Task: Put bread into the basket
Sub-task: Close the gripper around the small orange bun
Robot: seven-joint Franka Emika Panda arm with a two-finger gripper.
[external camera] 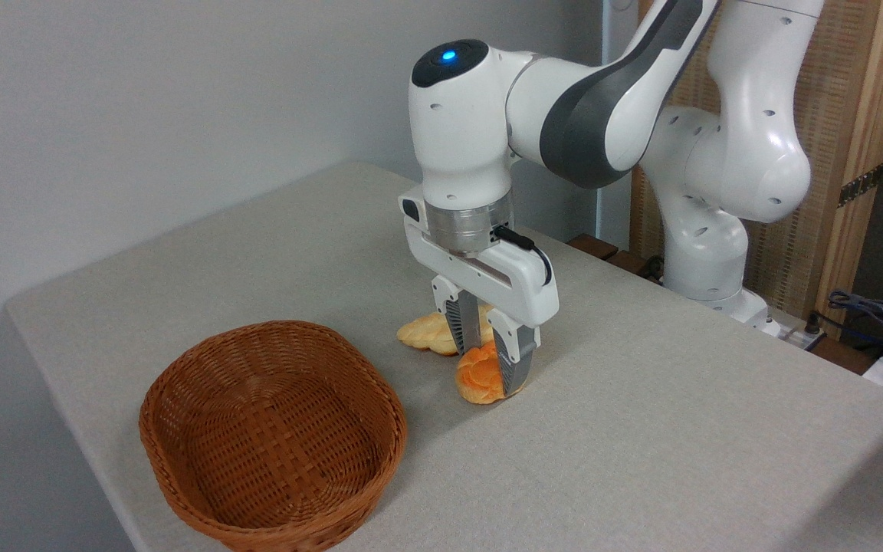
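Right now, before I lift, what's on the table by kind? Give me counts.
Bread: 2 - the round orange bun between the fingers, and the pale braided loaf behind it.
Basket: 1 - the brown wicker basket, nothing in it.
Total: 3

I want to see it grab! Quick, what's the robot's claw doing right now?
End effector: fingers around the bun, which sits on the table; cannot tell if they have closed on it.
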